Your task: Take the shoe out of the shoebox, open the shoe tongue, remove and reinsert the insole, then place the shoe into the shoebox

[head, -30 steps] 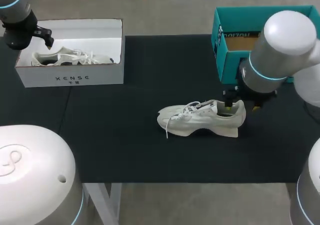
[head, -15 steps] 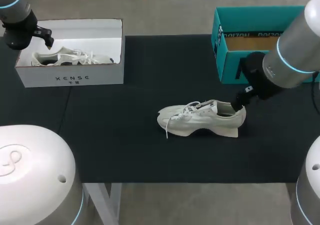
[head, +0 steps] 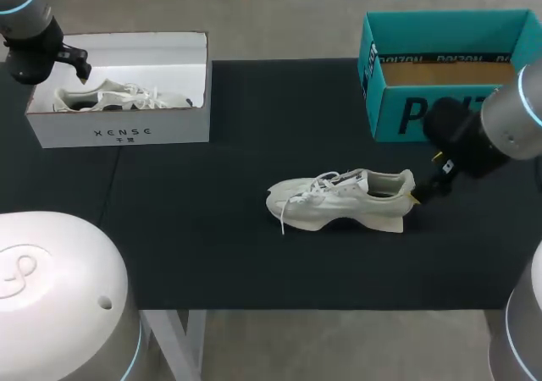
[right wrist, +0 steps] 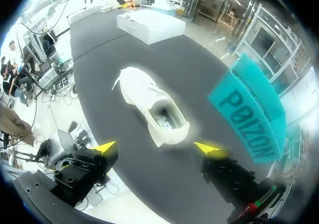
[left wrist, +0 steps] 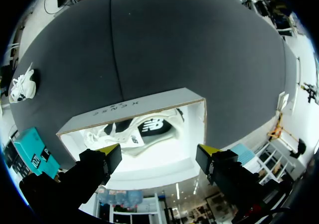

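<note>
A white sneaker (head: 343, 199) lies on its sole on the black mat, toe to the left, and nothing holds it. My right gripper (head: 428, 182) hangs open just right of its heel. In the right wrist view the sneaker (right wrist: 152, 107) lies ahead of the open gripper (right wrist: 157, 148), heel opening nearest, clear of both fingers. The teal shoebox (head: 449, 102) stands open at the back right. My left arm (head: 30, 38) is over the white shoebox (head: 118, 131) at the back left. My left gripper (left wrist: 158, 154) is open above that box's second white shoe (left wrist: 134, 132).
The black mat (head: 229, 254) covers the table between the two boxes. In the left wrist view the sneaker on the mat (left wrist: 22, 84) and the teal shoebox (left wrist: 30, 152) show far off to the side. The right wrist view shows the teal shoebox (right wrist: 249, 114) beside the gripper.
My right gripper has let go of the sneaker's heel collar, opened wide and drawn back to the right. The sneaker stays where it was. The left arm has not moved.
</note>
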### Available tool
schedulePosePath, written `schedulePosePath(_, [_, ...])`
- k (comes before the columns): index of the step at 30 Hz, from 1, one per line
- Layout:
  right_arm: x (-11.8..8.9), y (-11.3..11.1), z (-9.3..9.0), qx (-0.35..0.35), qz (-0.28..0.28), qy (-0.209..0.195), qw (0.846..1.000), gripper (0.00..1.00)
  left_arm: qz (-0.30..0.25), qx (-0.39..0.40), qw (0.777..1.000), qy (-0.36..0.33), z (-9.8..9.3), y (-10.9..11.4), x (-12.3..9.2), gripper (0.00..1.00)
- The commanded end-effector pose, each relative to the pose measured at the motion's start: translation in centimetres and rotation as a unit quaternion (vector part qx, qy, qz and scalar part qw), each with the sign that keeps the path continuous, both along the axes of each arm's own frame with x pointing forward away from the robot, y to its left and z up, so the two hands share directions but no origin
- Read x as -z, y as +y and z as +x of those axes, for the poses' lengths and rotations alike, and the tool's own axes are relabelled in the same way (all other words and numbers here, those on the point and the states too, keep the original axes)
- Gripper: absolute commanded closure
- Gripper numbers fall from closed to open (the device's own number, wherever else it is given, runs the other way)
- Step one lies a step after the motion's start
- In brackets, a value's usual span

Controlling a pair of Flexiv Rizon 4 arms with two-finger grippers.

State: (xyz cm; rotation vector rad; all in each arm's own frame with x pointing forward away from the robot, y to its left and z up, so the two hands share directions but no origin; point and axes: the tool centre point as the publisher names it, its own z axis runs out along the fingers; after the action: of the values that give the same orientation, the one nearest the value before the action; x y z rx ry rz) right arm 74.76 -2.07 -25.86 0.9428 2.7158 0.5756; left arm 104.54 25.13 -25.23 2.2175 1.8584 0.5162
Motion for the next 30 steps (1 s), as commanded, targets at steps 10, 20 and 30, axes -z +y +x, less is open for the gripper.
schedulePosePath(10, [-1.3, -4.0, 1.1, -0.107, 0.037, -0.056, 0.992, 0.0, 0.001, 0.0, 1.0, 0.0, 0.0, 0.0, 0.0, 0.0])
schedulePosePath(20, [-2.4, -7.3, 2.1, -0.301, 0.028, -0.076, 0.95, 0.0, 0.001, 0.0, 1.0, 0.0, 0.0, 0.0, 0.0, 0.0])
schedulePosePath(30, [-2.3, -7.4, 2.3, -0.31, 0.003, -0.056, 0.949, 0.0, 0.001, 0.0, 1.0, 0.0, 0.0, 0.0, 0.0, 0.0])
